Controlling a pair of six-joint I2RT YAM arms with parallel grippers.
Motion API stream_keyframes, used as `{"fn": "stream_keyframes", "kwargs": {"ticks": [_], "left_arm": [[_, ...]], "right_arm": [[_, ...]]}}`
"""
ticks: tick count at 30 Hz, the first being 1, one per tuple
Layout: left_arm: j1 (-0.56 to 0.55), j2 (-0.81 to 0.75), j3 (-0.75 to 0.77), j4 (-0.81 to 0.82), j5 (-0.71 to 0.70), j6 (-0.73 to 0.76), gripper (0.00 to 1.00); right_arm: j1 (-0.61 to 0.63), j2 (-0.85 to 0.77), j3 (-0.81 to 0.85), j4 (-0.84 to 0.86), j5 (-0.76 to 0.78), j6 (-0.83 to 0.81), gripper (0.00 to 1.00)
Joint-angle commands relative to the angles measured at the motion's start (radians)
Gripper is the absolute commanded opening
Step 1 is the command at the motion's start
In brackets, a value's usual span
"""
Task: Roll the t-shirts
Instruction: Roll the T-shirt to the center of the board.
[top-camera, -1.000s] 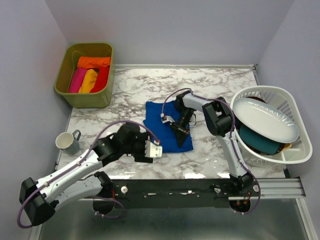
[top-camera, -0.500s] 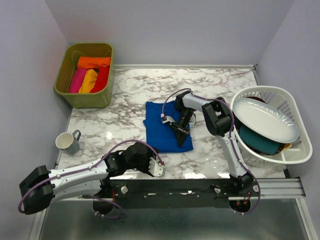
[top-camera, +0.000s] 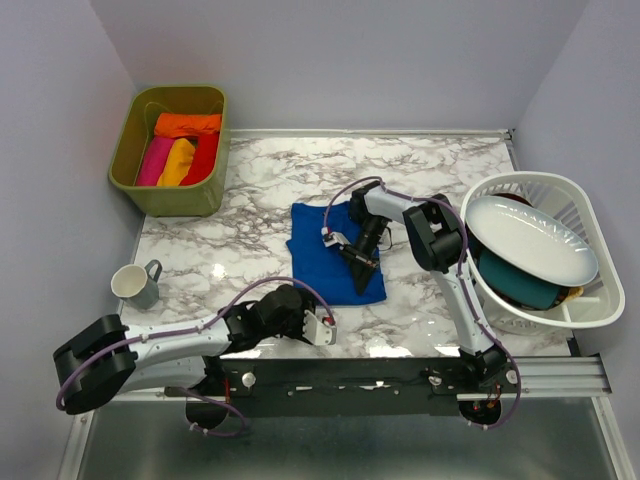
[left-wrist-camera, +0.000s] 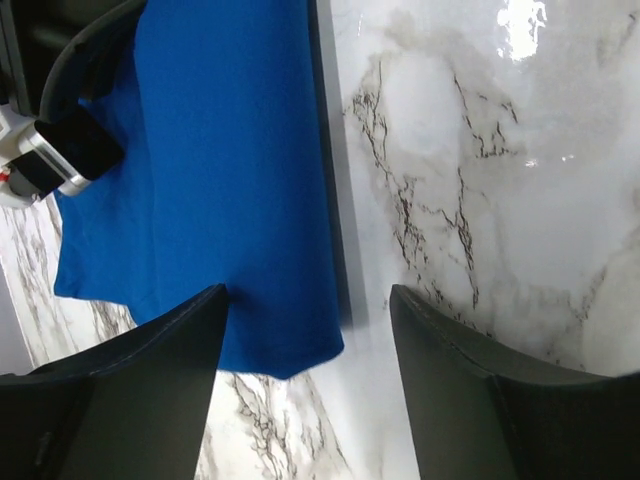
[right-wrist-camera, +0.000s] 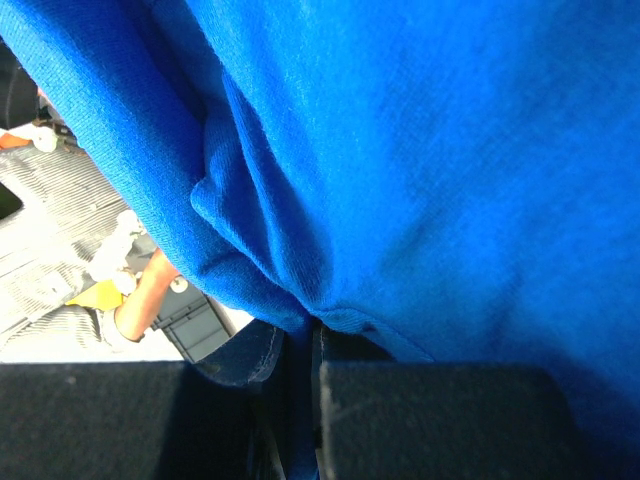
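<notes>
A royal blue t-shirt (top-camera: 330, 262) lies folded flat on the marble table (top-camera: 260, 190). My right gripper (top-camera: 362, 262) rests on its right part and is shut on a pinch of the blue fabric (right-wrist-camera: 420, 150), which fills the right wrist view around the jaws (right-wrist-camera: 315, 350). My left gripper (top-camera: 326, 328) hovers open just in front of the shirt's near edge; its two fingers (left-wrist-camera: 130, 390) frame the shirt's corner (left-wrist-camera: 290, 350) and bare marble. Rolled orange (top-camera: 187, 124), pink (top-camera: 154, 160), yellow (top-camera: 179, 160) and red (top-camera: 204, 158) t-shirts sit in an olive bin (top-camera: 175, 200).
A grey mug (top-camera: 134, 285) stands near the left edge. At the right, a white basket (top-camera: 590, 310) holds a white plate (top-camera: 530, 240) and a teal dish (top-camera: 515, 282). The arms' mounting rail (top-camera: 400, 385) runs along the near edge.
My left arm has dropped low along the near edge, and its gripper has shifted nearer, below the shirt's front edge. The right arm and shirt have not moved.
</notes>
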Motion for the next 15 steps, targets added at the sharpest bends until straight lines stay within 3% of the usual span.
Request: {"fn": "stream_keyframes", "kwargs": {"ticks": [1, 5, 7, 10, 14, 15], "left_arm": [[-0.005, 0.133, 0.066, -0.049, -0.001, -0.016, 0.73], [-0.005, 0.229, 0.122, -0.113, 0.044, -0.012, 0.53], [-0.002, 0.242, 0.129, -0.133, 0.062, -0.010, 0.51], [0.012, 0.255, 0.142, -0.191, 0.094, -0.010, 0.41], [0.046, 0.252, 0.155, -0.259, 0.136, -0.015, 0.20], [0.052, 0.247, 0.164, -0.272, 0.142, -0.013, 0.15]], "right_arm": [[0.007, 0.086, -0.002, 0.083, 0.182, -0.041, 0.15], [0.007, 0.084, -0.005, 0.084, 0.182, -0.041, 0.15], [0.007, 0.083, -0.007, 0.084, 0.182, -0.042, 0.15], [0.009, 0.087, -0.003, 0.083, 0.182, -0.041, 0.15], [0.010, 0.089, -0.002, 0.081, 0.185, -0.041, 0.16], [0.010, 0.087, -0.003, 0.083, 0.187, -0.041, 0.21]]}}
